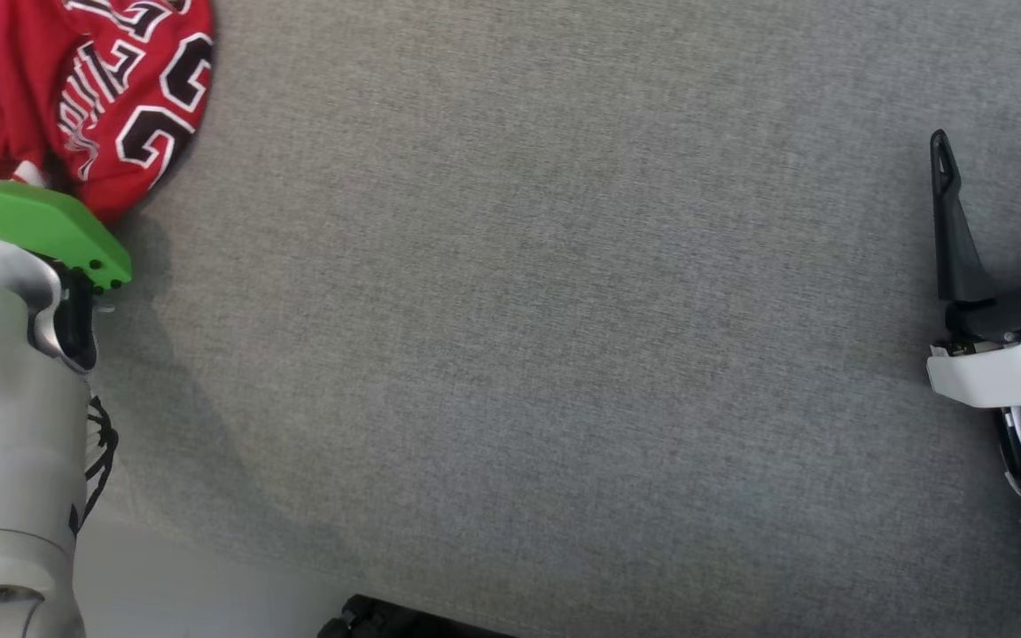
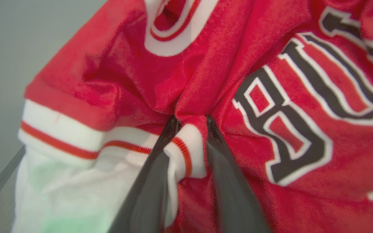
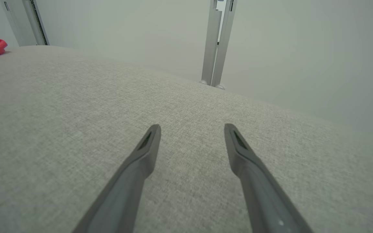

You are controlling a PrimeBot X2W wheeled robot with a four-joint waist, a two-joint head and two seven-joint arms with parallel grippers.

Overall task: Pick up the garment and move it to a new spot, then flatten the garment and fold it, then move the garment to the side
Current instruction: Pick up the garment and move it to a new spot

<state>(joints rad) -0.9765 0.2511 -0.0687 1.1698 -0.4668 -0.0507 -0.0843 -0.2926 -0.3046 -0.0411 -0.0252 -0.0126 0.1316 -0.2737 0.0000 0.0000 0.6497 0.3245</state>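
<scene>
The left gripper pinches a white-trimmed fold of the red jersey between its fingers. The right gripper is down at the grey table, fingers spread.

Your left gripper, out at ten o'clock, pinches a fold of the garment; your right gripper, at three o'clock, stands spread wide.

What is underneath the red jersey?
The grey fabric surface runs out from beneath the jersey; anything lying directly under it is covered. The left gripper pinches a white-trimmed fold of it.
</scene>
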